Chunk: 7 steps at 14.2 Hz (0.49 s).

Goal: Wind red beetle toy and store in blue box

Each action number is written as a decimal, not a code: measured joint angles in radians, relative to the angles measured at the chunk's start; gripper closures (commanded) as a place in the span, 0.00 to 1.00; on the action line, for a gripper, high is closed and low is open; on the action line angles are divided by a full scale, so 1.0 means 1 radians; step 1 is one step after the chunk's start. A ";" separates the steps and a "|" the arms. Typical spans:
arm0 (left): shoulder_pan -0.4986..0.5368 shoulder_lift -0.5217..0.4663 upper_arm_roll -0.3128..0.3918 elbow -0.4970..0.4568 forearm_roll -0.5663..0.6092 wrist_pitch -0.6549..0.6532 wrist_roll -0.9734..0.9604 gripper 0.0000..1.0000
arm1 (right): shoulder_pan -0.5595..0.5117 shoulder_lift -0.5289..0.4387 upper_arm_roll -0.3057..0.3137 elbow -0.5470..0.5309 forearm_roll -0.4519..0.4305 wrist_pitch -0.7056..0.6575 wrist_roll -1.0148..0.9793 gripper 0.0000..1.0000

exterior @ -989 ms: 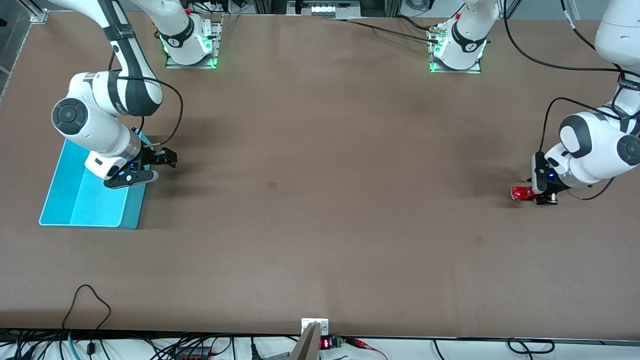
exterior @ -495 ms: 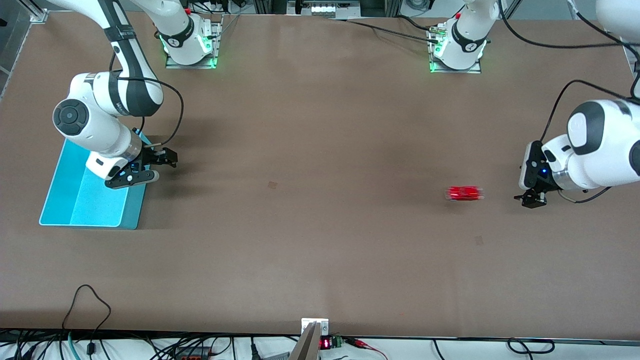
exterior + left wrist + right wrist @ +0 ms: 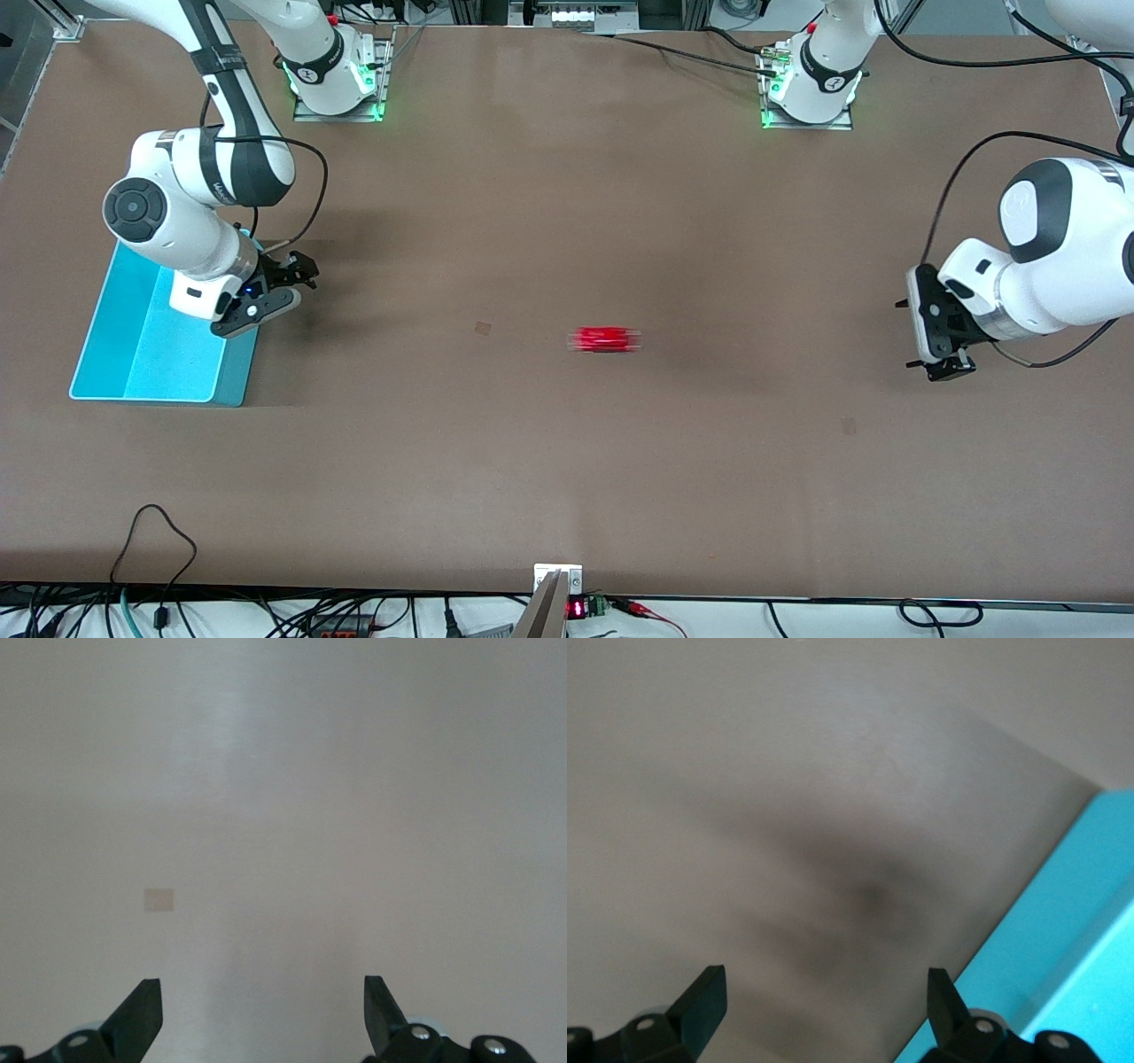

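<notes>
Two wrist views and one front view cover the scene, and only the front view shows the small glossy red beetle-shaped toy car (image 3: 604, 339). It sits alone, blurred, on the bare brown table (image 3: 567, 461) near the middle, with nothing touching it. From the toy, the light blue rectangular plastic box (image 3: 146, 354) lies at about nine o'clock, well apart, toward the right arm's end of the table. The left gripper (image 3: 930, 335) lies at about three o'clock, also well apart.

In the left wrist view there is only bare table and a small pale square mark (image 3: 159, 899); the toy is not in it. The left gripper's (image 3: 263, 1014) black fingers (image 3: 142, 1014) stand spread wide with nothing between them.

The right wrist view adds what the front view partly hides: the blue box's wall (image 3: 1063, 930) just beside the right gripper (image 3: 826, 1005), with a dark shadow on the table next to it. The front view places the right gripper (image 3: 279, 288) over the box's edge that faces the toy. Its jaws are also fully parted, gripping nothing and touching nothing.
</notes>
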 measured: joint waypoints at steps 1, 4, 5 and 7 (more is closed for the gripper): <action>-0.009 0.000 0.000 0.000 0.000 0.032 -0.115 0.00 | 0.010 0.000 0.000 0.000 -0.020 0.000 -0.042 0.00; -0.028 0.000 0.002 0.001 0.000 0.100 -0.409 0.00 | 0.038 0.001 0.001 0.000 -0.100 -0.008 -0.101 0.00; -0.036 0.000 0.008 0.006 0.006 0.109 -0.509 0.00 | 0.044 0.002 0.001 0.000 -0.108 -0.013 -0.137 0.00; -0.060 0.000 0.037 0.040 0.038 0.109 -0.705 0.00 | 0.047 0.003 0.001 0.000 -0.112 -0.015 -0.241 0.00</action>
